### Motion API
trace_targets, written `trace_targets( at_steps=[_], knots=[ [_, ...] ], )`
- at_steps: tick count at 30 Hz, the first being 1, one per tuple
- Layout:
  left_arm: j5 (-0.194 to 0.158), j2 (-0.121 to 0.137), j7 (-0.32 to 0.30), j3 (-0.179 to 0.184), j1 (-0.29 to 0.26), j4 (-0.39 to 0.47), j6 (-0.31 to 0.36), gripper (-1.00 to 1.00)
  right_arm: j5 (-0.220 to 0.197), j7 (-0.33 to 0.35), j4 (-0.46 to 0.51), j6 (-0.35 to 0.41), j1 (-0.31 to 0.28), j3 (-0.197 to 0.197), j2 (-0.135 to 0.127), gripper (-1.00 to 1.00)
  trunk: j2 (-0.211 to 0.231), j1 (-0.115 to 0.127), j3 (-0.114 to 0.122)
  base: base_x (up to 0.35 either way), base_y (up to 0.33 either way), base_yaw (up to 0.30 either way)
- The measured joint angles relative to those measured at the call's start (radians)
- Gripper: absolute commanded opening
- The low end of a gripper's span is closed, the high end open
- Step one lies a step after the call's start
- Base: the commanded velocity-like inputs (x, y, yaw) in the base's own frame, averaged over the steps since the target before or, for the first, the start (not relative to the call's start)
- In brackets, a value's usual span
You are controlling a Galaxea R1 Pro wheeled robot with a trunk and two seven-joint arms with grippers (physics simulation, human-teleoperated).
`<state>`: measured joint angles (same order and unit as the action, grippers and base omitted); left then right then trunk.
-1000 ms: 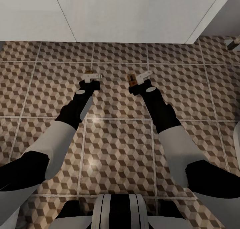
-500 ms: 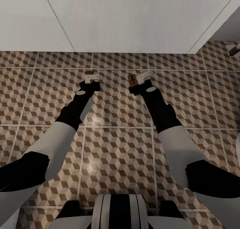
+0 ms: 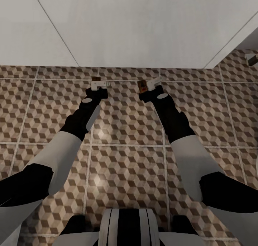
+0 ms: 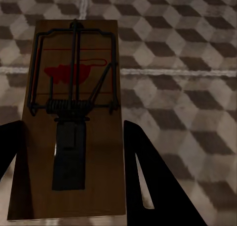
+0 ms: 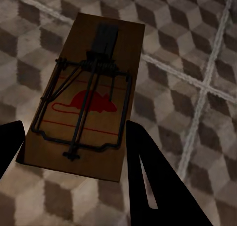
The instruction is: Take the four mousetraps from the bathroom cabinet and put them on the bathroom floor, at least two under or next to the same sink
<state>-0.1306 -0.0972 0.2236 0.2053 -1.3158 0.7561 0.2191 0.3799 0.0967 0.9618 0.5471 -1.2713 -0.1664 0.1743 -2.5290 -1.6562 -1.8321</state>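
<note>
We hold one trap [image 4: 74, 117] in the left jaws, another trap [image 5: 89, 95] in the right; neither yet rests on the floor [image 3: 125, 160].

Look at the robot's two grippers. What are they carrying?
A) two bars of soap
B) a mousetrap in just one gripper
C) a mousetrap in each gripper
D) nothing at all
C: the left gripper holds one mousetrap between its fingers, and the right gripper holds another mousetrap, both above the bathroom floor.
</note>
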Motion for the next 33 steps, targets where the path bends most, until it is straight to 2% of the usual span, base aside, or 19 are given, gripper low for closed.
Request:
trace_targets(
  at_steps=[15,22,28,33],
  knots=[
    [0.000,0.001,0.002,0.000,0.002,-0.001,0.000,-1.00,0.000,0.001,-0.009,0.003,0.000,0.000,0.000,-1.00,0.000,0.000,0.000,0.010,0.000,0.000],
    [0.000,0.001,0.002,0.000,0.005,-0.001,0.000,-1.00,0.000,0.001,-0.012,0.003,0.000,0.000,0.000,-1.00,0.000,0.000,0.000,0.212,0.000,0.000],
    [0.000,0.001,0.001,0.000,0.012,-0.001,0.000,-1.00,0.000,-0.001,-0.016,0.004,0.000,0.000,0.000,-1.00,0.000,0.000,0.000,0.057,0.000,0.000],
    [0.000,0.001,-0.001,0.000,0.023,-0.001,0.000,-1.00,0.000,-0.006,-0.058,0.000,0.000,0.001,0.000,-1.00,0.000,0.000,0.000,0.007,0.000,0.000]
  ],
)
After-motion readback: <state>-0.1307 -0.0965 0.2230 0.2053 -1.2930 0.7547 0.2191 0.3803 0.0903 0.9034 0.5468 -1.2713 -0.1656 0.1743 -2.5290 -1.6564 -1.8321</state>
